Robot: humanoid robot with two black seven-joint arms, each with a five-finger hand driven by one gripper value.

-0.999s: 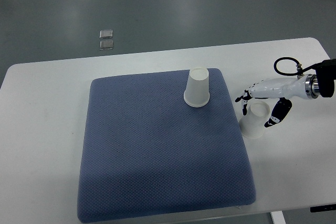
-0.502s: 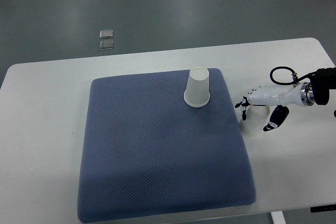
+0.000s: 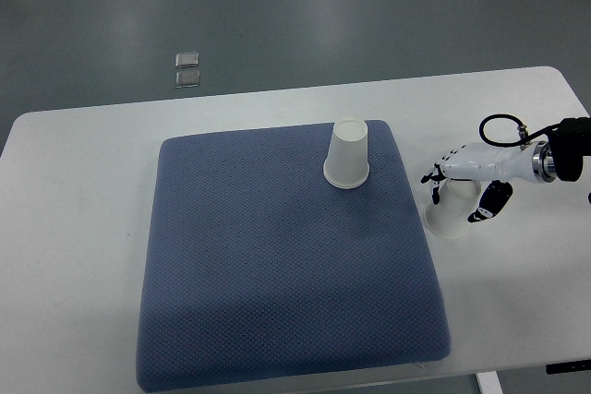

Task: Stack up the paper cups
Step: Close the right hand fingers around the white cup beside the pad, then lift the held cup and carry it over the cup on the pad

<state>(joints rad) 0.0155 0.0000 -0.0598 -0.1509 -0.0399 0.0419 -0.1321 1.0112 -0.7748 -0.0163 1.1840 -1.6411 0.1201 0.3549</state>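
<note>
So: right hand [image 3: 464, 184] comes in from 3 o'clock and sits on top of an upside-down cup [image 3: 450, 212], fingers [image 3: 434, 175] curled down one side and thumb on the other, still open around it, cup on the white table [image 3: 83, 228] just off the pad's [image 3: 277, 265] right edge. Second cup [image 3: 348, 154], also upside down, stands on the blue pad near its 12–1 o'clock edge, well apart from the first one. Two small grey squares [image 3: 187, 69] on the floor at 11 o'clock.

One inverted cup [image 3: 347, 155] stands on the pad [image 3: 277, 265] at its far right corner. A second cup [image 3: 451, 213] stands on the table [image 3: 74, 228], just right of the pad.
</note>
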